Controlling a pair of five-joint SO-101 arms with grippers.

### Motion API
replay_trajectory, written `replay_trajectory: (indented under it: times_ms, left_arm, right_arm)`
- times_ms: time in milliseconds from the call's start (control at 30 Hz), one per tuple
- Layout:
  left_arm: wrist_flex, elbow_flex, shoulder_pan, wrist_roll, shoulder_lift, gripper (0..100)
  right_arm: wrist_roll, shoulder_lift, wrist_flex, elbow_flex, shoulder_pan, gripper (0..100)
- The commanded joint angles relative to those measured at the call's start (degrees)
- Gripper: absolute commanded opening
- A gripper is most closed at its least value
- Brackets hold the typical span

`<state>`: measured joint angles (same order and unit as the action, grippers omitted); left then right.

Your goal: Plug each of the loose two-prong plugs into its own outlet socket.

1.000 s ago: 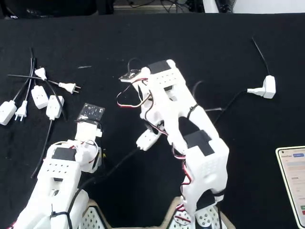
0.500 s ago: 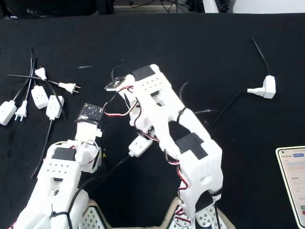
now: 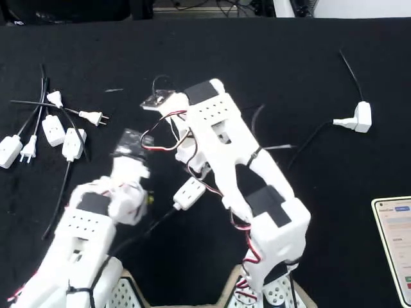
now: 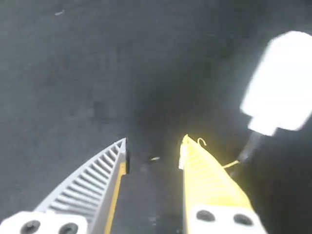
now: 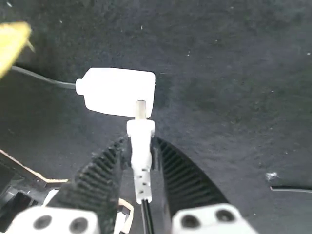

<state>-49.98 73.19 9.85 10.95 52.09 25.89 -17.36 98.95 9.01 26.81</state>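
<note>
Yellow and grey fingers of my left gripper (image 4: 153, 142) stand spread and empty, the white outlet socket (image 4: 280, 83) just beyond the yellow tip. My right gripper (image 5: 141, 146) pinches the two-prong plug (image 5: 140, 130), its prong held above that socket; I'd brace the socket, then push straight.

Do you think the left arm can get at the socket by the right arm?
Probably yes: the left tool is open, that socket lies close ahead, and the right tool holds its plug at the far end.

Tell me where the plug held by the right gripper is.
Right wrist view: the plug sits clamped in the right gripper, prongs above the white socket.
</note>
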Motion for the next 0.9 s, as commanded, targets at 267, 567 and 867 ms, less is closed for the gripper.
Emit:
replay_trajectory:
  times_ms: [267, 567, 867]
  left_arm:
    - [7.38, 1.71, 13.85, -5.19, 0.44, 19]
    - [16.26, 1.89, 13.93, -5.19, -1.49, 19]
    - [3.6, -14.11, 11.12, -5.27, -17.67, 18]
  right_arm:
    - [5.45, 14.02, 1.93, -3.38, -11.78, 1.0]
    - [11.52, 29.85, 1.85, -16.75, -20.57, 1.0]
    - [14.68, 41.19, 1.76, -22.73, -26.02, 1.0]
